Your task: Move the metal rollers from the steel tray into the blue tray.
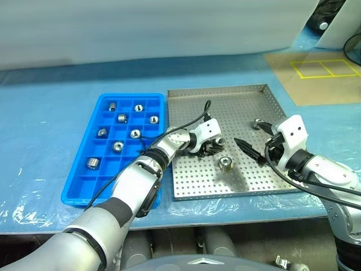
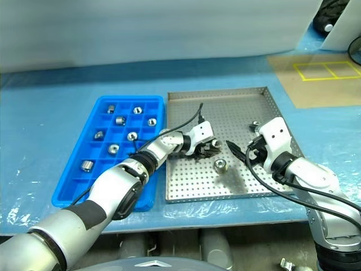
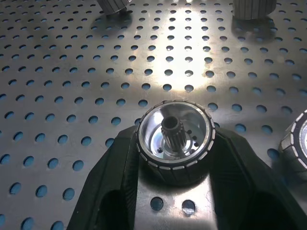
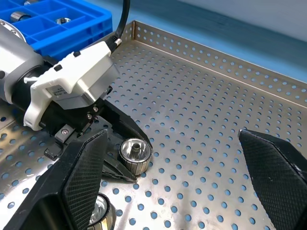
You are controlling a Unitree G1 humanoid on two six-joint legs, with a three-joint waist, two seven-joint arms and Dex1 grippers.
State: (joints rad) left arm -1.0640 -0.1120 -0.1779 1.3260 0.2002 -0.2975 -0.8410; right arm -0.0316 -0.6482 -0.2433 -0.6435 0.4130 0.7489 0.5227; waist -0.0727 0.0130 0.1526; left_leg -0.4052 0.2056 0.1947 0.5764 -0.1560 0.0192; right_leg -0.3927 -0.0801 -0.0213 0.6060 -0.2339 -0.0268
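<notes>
On steel tray [image 1: 248,96] | left gripper [image 1: 213,148] jaws clamp roller [image 3: 175,141] | right gripper [image 1: 251,149] jaws wide

Steel tray [image 1: 237,99]: its far half is bare perforated floor, open to a gripper. Near its middle, the left gripper [image 1: 213,148], a loose roller [image 1: 226,164] and the right gripper [image 1: 251,149] crowd together.

A glossy blue plastic sheet [image 1: 45,113] is covering the work table, wrinkling and catching light along its near edge. A pale grey-white wall panel [image 1: 146,28] is standing behind it. At the far right, a brown cardboard-coloured table patch [image 1: 316,79] is showing yellow taped rectangles [image 1: 326,68], with black cables [image 1: 354,48] trailing nearby.
</notes>
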